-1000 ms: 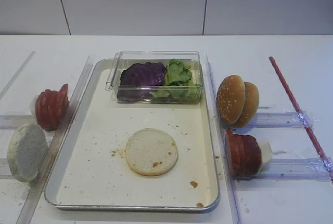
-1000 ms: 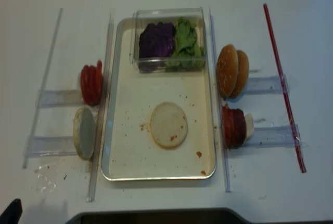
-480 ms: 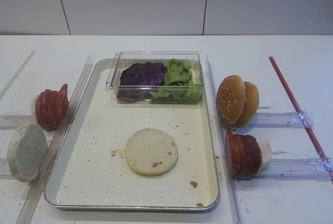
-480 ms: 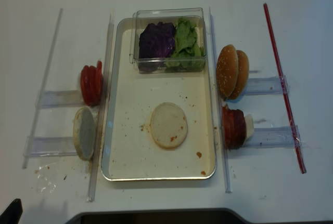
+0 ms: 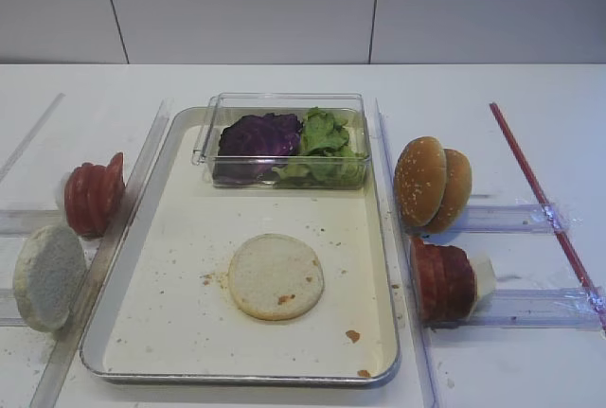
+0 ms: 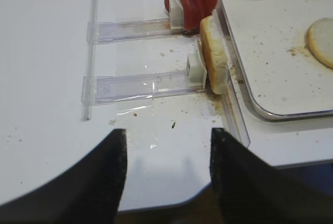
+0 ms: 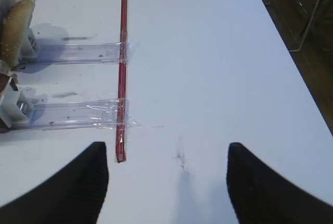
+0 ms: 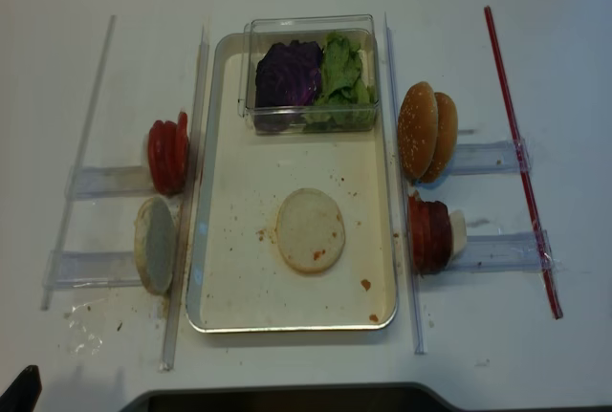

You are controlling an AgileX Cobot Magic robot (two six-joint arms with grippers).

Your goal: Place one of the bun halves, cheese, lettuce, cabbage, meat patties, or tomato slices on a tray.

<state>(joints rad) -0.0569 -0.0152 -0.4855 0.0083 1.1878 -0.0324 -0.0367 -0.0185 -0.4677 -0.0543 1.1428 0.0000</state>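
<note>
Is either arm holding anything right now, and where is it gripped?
Nothing is held: the left gripper and right gripper both show open, empty jaws over bare table.

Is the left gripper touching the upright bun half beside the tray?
Apart. The left wrist view shows the left gripper open over bare table, with a clear stretch of crumb-strewn white surface between its fingers and the bun half.

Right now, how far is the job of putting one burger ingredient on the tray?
Done, it seems: one bun half lies flat on the tray. In hand: nothing. The left claw and the right claw stand open and empty over bare table. Left over: nothing required; the tomato slices and meat patties stay in their racks beside the tray.
</note>
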